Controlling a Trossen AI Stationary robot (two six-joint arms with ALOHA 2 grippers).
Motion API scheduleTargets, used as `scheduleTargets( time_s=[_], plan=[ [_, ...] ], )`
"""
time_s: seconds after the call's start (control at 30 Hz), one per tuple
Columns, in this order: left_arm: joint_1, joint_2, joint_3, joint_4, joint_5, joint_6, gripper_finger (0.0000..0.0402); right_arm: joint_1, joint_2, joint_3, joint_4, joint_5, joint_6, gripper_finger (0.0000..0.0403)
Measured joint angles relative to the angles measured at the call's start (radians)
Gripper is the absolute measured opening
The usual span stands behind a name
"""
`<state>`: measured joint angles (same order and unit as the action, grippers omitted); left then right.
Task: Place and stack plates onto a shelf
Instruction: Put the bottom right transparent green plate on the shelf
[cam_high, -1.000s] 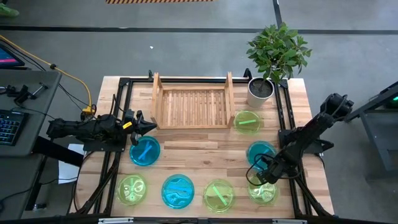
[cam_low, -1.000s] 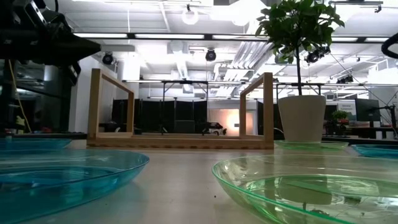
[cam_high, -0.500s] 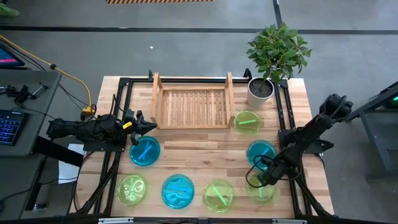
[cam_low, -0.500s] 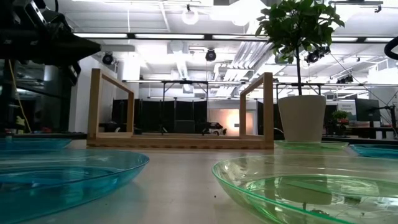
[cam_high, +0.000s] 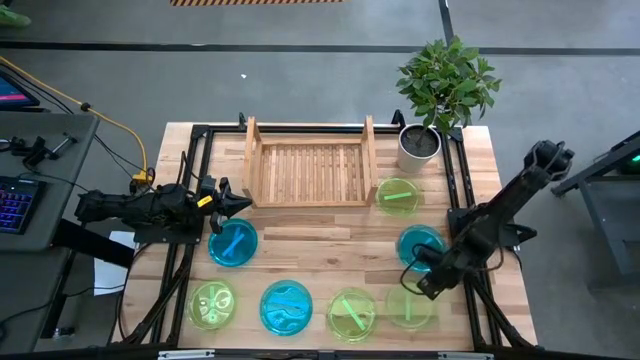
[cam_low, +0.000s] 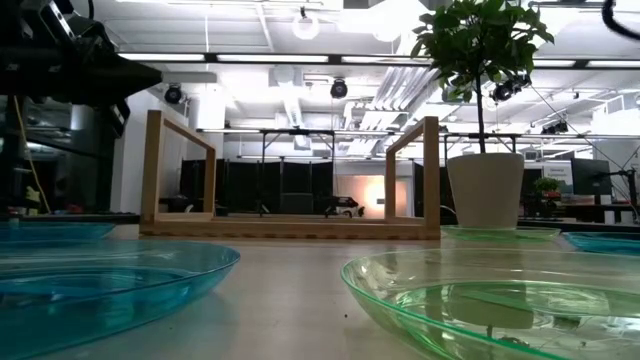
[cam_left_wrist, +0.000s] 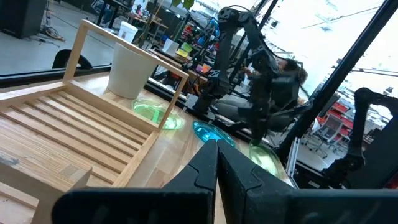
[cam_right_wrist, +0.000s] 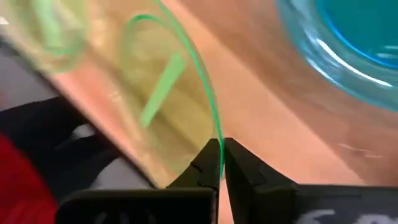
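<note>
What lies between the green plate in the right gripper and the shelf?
The right gripper is shut on the green plate. Toward the shelf, a blue plate and another green plate lie on the table; lifted, nothing visible blocks it.

The right arm reaches in from the table's right side, bent at the elbow, its wrist angled down toward the front right corner; the right gripper (cam_high: 430, 283) sits low there with its fingers (cam_right_wrist: 208, 163) pinched together — clamped on the rim of a green plate (cam_high: 408, 306). The left arm lies stretched across the table's left edge, the left gripper (cam_high: 243, 204) closed, fingertips touching, holding nothing.
</note>
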<state>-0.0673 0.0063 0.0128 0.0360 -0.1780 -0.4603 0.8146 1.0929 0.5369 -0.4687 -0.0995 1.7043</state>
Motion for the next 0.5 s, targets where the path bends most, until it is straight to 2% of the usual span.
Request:
scheduleTargets(
  time_s=[0.23, 0.37, 0.5],
  plan=[
    [0.0, 0.0, 0.0, 0.0, 0.0, 0.0, 0.0001, -0.003, -0.099, 0.0, 0.086, 0.107, -0.042, 0.0],
    [0.0, 0.0, 0.0, 0.0, 0.0, 0.0, 0.0001, -0.042, -0.096, 0.0, 0.201, 0.21, -0.063, 0.0],
    [0.0, 0.0, 0.0, 0.0, 0.0, 0.0, 0.0001, -0.134, -0.051, 0.001, 0.338, 0.296, -0.089, 0.0]
  ],
)
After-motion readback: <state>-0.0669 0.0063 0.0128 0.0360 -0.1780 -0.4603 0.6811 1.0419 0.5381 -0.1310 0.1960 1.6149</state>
